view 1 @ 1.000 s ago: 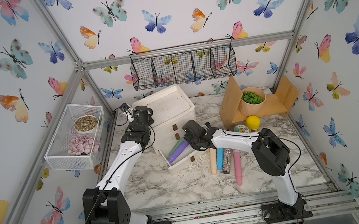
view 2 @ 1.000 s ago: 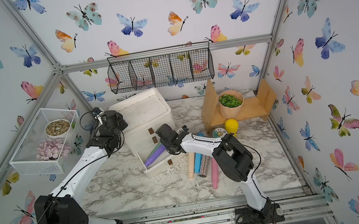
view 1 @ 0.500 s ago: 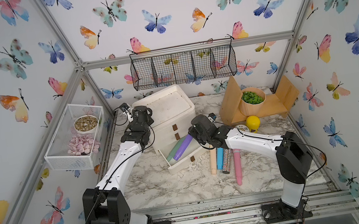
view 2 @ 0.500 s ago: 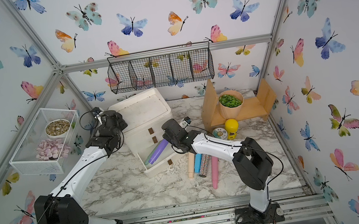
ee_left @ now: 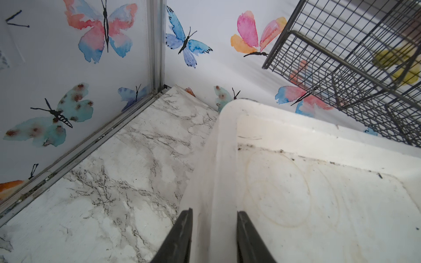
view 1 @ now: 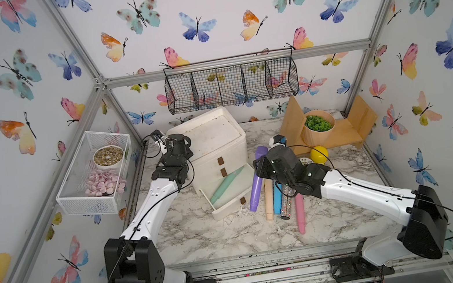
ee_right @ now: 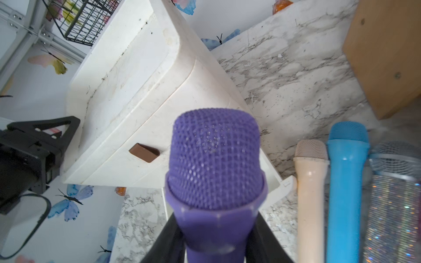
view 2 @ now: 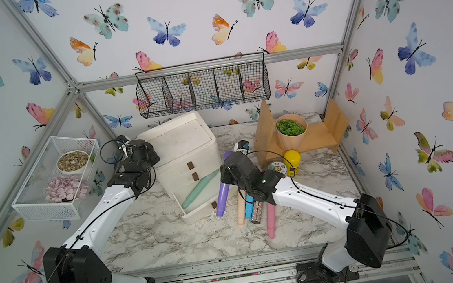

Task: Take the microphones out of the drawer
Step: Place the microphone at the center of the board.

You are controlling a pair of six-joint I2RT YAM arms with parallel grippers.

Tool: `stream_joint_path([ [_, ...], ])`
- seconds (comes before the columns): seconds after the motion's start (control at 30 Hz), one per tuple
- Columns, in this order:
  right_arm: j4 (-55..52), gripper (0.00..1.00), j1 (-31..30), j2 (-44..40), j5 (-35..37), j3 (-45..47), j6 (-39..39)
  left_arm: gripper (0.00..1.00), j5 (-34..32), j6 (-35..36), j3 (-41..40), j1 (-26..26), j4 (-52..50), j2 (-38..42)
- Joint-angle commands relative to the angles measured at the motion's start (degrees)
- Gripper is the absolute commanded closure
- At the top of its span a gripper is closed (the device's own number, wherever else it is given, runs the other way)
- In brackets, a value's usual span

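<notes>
Right gripper (ee_right: 215, 241) has its jaws half-closed around the purple microphone (view 1: 256, 188), tilted mid-table just beside the open drawer (view 1: 227, 209), and the left gripper (ee_left: 214, 213) is part open around the white cabinet's (view 1: 212, 138) top rim.

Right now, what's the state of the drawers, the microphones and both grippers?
bottom drawer: open.
upper drawers: shut.
green microphone: lying in bottom drawer.
right gripper: shut on purple microphone.
purple microphone: outside the drawer, tilted.
left gripper: part open around cabinet rim.
</notes>
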State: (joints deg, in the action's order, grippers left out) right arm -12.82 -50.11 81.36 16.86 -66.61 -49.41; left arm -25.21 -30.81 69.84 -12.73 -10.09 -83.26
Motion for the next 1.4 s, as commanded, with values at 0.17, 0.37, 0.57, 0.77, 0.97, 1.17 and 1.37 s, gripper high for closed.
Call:
stream_joint_path([
  [0.17,-9.5,0.74,0.3,-7.4,10.1,2.4,18.2,0.63,2.9,3.1,-1.8,0.5,-4.4,0.3],
  [0.37,-16.5,0.73,1.7,-10.5,14.7,3.8,22.3,0.62,3.6,3.0,-1.6,0.5,-5.1,0.5],
  [0.57,-18.6,0.73,9.1,-15.2,10.5,9.0,21.6,0.62,4.0,2.9,-1.2,0.5,-5.5,0.5],
  [0.77,-16.8,0.73,17.1,-19.2,2.8,17.4,19.4,0.62,4.2,3.0,-0.8,0.5,-5.9,0.4],
  [0.97,-13.4,0.73,23.9,-17.6,-6.7,23.5,19.4,0.62,4.2,3.3,-0.7,0.5,-6.2,0.2],
  [1.17,-11.4,0.73,25.8,-13.8,-10.5,26.4,21.4,0.61,3.9,3.6,-0.7,0.5,-6.4,0.2],
  [1.37,-7.4,0.72,26.5,-9.1,-14.1,27.5,21.6,0.61,3.9,3.6,0.2,0.5,-6.7,-0.1],
])
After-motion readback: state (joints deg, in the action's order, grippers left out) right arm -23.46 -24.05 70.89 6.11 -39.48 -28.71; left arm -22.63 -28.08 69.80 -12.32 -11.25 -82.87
